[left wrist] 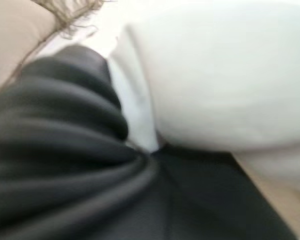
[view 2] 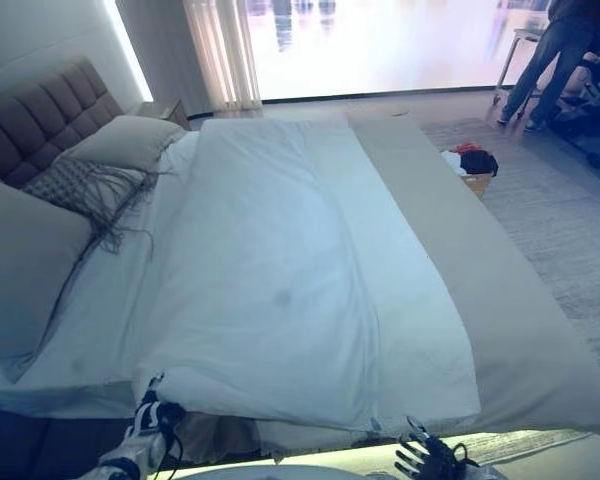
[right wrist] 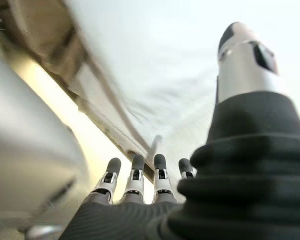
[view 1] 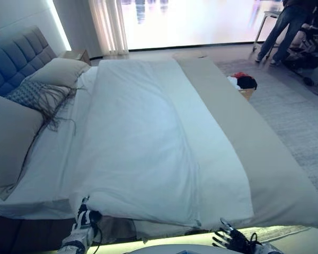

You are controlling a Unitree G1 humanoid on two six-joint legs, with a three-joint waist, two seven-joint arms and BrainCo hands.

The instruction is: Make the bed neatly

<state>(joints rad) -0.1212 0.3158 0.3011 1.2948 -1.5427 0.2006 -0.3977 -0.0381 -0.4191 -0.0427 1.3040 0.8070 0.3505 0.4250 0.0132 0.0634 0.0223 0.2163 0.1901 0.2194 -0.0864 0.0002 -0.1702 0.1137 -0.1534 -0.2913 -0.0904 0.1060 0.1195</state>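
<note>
A white duvet (view 1: 143,137) lies spread over the bed, with a beige blanket (view 1: 254,148) across the foot end to its right. My left hand (view 1: 87,217) is at the duvet's near left corner, right against the folded edge; its wrist view shows the hand's own black rubber (left wrist: 65,150) pressed beside the white duvet (left wrist: 225,75). My right hand (view 1: 230,241) hovers open just off the near edge, below the duvet's near right corner. Its fingers (right wrist: 135,175) are straight and hold nothing.
Two plain pillows (view 1: 8,137) (view 1: 61,71) and a fringed patterned cushion (view 1: 34,92) lie by the padded headboard (view 1: 16,55). A nightstand (view 1: 77,54) stands in the far corner. A basket of clothes (view 1: 244,84) sits on the rug (view 1: 297,106); a person (view 1: 286,26) stands at the far right.
</note>
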